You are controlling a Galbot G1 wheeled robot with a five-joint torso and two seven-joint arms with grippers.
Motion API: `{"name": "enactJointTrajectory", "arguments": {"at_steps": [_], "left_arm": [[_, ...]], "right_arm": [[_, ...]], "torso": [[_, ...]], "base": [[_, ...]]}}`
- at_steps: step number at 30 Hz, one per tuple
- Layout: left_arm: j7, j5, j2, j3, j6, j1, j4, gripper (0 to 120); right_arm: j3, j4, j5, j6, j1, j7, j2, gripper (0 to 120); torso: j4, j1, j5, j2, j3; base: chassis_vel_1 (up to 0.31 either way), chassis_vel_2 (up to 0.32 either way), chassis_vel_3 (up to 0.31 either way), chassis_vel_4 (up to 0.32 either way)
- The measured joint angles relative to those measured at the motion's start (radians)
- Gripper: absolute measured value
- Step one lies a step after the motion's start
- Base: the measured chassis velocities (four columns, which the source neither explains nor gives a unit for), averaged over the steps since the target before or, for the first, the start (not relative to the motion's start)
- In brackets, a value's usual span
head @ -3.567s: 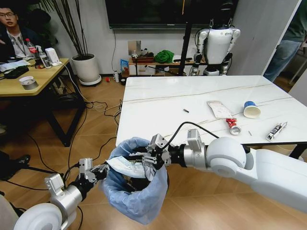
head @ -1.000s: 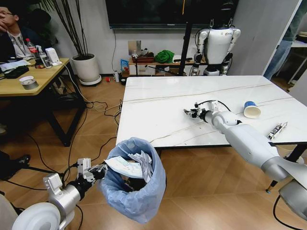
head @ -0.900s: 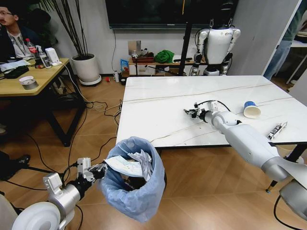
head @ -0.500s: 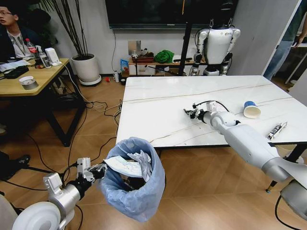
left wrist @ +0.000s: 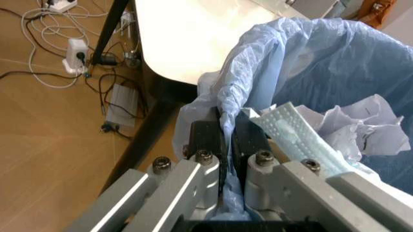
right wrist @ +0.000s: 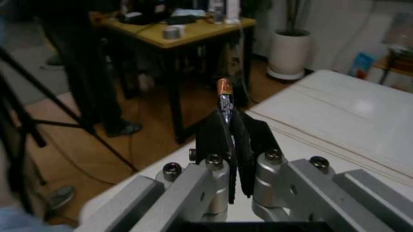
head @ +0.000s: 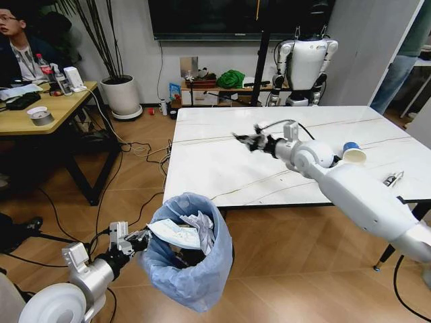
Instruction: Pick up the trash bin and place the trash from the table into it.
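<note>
The trash bin [head: 192, 259], lined with a crinkled light-blue bag, hangs off the floor in front of the table's near-left corner. White papers and a wrapper [head: 182, 232] lie in it. My left gripper [head: 137, 238] is shut on the bag's rim [left wrist: 226, 104]. In the left wrist view its fingers [left wrist: 205, 137] pinch the plastic. My right gripper [head: 242, 138] is raised above the white marble table [head: 215, 161], shut on a small dark battery-like cylinder [right wrist: 224, 99] with a copper tip. A blue-white paper cup [head: 351, 154] and a silver tube [head: 390, 179] lie on the table's right part.
A wooden desk [head: 40, 111] stands at the left, with cables [head: 138, 149] on the floor beside it. A potted plant [head: 122, 95] and another white robot [head: 306, 64] are by the back wall. Open wood floor lies around the bin.
My right gripper left the bin, reached a small dark item on the table, closed on it, and has now lifted it up and to the left. The bin and left gripper stayed put.
</note>
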Motion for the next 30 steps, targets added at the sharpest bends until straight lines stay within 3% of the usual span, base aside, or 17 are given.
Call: {"name": "enactJointTrajectory", "arguments": {"at_steps": [6, 10, 18, 19, 23, 30], "left_arm": [[0.0, 0.0, 0.0, -0.002, 0.0, 0.001, -0.003, 0], [0.0, 0.001, -0.003, 0.001, 0.0, -0.003, -0.002, 0], [0.0, 0.0, -0.002, -0.001, 0.0, -0.005, -0.006, 0], [0.0, 0.0, -0.002, -0.002, 0.0, -0.005, -0.01, 0], [0.0, 0.0, -0.004, -0.003, 0.0, -0.004, -0.012, 0], [-0.001, 0.005, -0.013, -0.001, 0.0, 0.0, -0.017, 0]], "right_arm": [[-0.105, 0.268, 0.051, 0.021, -0.003, 0.007, -0.092, 0], [-0.183, 0.369, 0.045, 0.036, -0.011, 0.014, -0.138, 0], [-0.273, 0.441, 0.004, 0.052, -0.034, 0.025, -0.172, 3], [-0.28, 0.452, -0.005, 0.054, -0.043, 0.025, -0.181, 11], [-0.281, 0.458, -0.011, 0.054, -0.049, 0.026, -0.189, 22], [-0.238, 0.456, -0.01, 0.054, -0.062, 0.03, -0.199, 52]], "torso": [[-0.0001, 0.0, 0.0001, 0.0, 0.0], [-0.0003, 0.0, 0.0, 0.0, 0.0], [-0.0001, 0.0, 0.0001, 0.0, 0.0], [-0.0002, 0.0, 0.0002, 0.0, 0.0], [-0.0003, 0.0, 0.0002, 0.0, 0.0], [-0.0003, 0.0, 0.0002, 0.0, 0.0]], "base": [[0.0, 0.0, 0.0, 0.0], [0.0, 0.0, 0.0, 0.0], [0.0, 0.0, 0.0, 0.0], [0.0, 0.0, 0.0, 0.0], [0.0, 0.0, 0.0, 0.0], [0.0, 0.0, 0.0, 0.0]]}}
